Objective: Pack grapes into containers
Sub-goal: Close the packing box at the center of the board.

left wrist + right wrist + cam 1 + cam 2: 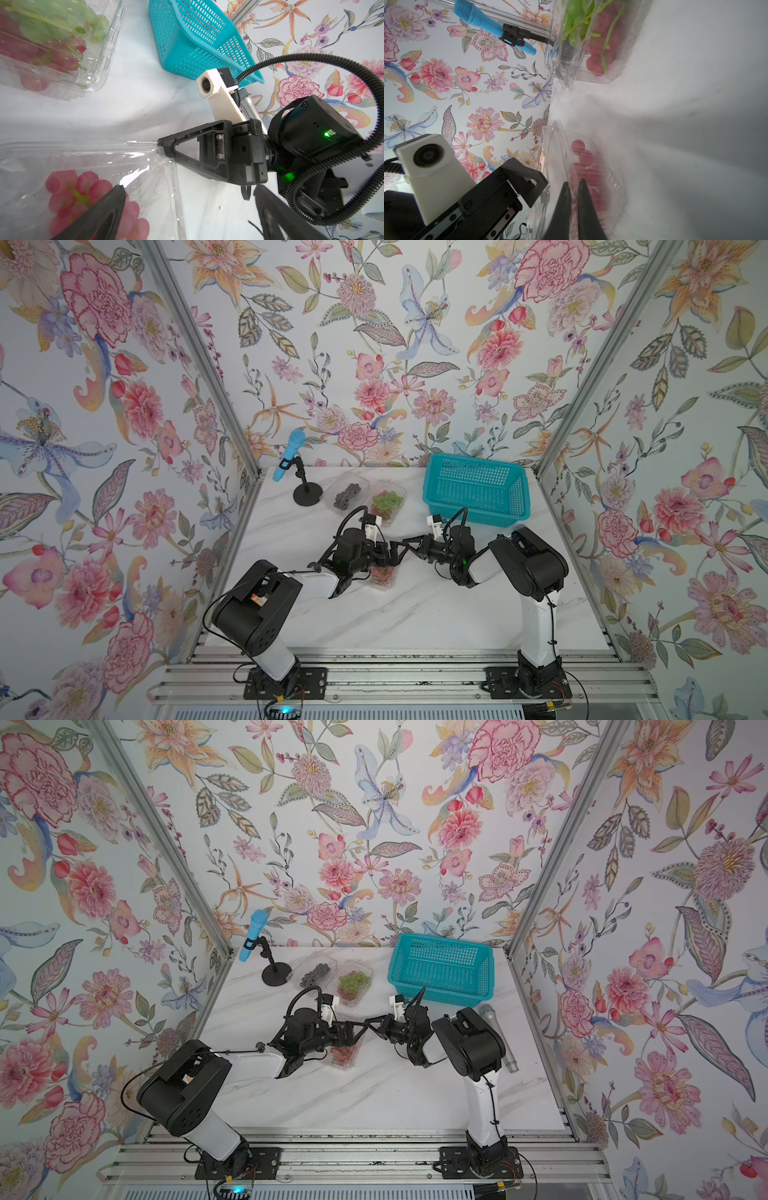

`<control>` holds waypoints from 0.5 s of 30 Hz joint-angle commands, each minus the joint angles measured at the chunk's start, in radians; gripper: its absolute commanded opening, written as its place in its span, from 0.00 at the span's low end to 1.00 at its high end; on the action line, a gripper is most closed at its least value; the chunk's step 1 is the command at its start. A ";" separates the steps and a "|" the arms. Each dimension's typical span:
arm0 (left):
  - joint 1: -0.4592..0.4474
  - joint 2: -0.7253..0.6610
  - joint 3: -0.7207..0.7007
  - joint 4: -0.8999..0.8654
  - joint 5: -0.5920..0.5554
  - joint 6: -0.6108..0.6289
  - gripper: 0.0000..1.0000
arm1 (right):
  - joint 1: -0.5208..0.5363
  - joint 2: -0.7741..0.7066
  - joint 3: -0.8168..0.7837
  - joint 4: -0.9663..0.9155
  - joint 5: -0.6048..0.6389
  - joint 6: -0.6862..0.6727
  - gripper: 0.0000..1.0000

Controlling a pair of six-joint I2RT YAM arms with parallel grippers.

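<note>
Now, on the marble table, the right gripper has its fingers pressed together, pinching the lid edge of the near container, which holds red grapes. The left gripper hangs just above it, fingers spread wide. Two other filled containers lie behind, near a teal basket.

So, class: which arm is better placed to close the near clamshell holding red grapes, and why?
Probably the right. The right gripper is shut on that clamshell's clear upper edge, so it could likely fold it shut. The left gripper hangs open above the red grapes, gripping nothing.
</note>
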 commanded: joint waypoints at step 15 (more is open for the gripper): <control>0.089 -0.168 0.061 -0.371 -0.049 0.131 1.00 | 0.030 0.088 0.308 -0.295 0.031 -0.074 0.13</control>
